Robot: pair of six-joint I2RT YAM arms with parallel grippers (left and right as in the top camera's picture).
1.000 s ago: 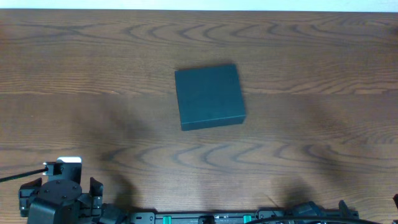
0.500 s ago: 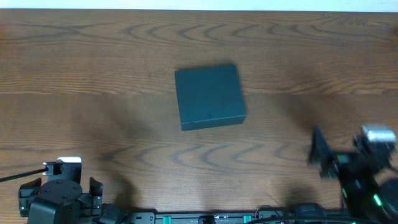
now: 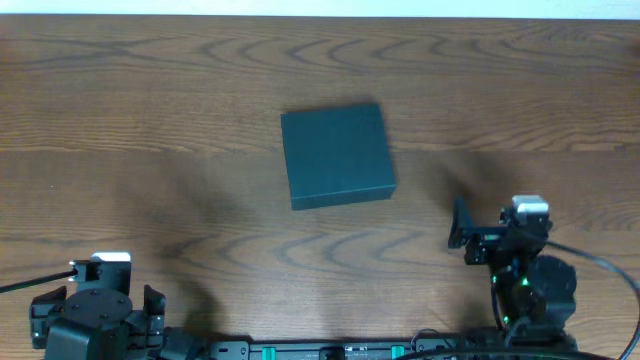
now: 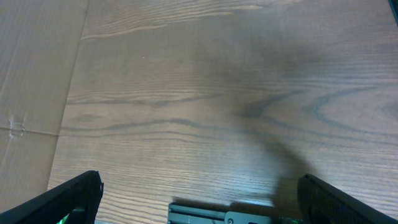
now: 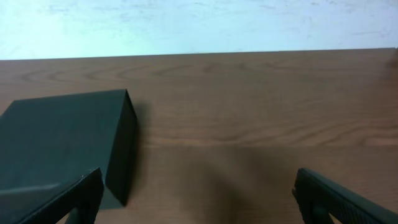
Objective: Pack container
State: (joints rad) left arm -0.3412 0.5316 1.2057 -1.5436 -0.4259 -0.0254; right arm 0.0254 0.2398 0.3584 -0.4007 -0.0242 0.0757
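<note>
The container [image 3: 336, 155] is a dark teal square box with its lid shut, lying flat at the table's middle. In the right wrist view it [image 5: 62, 137] sits at the left, ahead of the left finger. My right gripper [image 3: 497, 238] is open and empty over the table at the front right, a short way right of and nearer than the container; its jaws stand wide apart [image 5: 199, 202]. My left gripper [image 3: 95, 295] is open and empty at the front left corner, far from the container. In its wrist view [image 4: 199, 205] bare wood and part of the front rail lie between the fingers.
The wooden table [image 3: 150, 120] ends at a pale wall at the back. A black rail [image 3: 330, 350] runs along the front edge between the arm bases. The left wrist view shows the table's left edge and brown cardboard [image 4: 31, 93] beyond it.
My right arm has come into the overhead view from the lower right and moved left toward the container. The left arm and the container have not moved.
</note>
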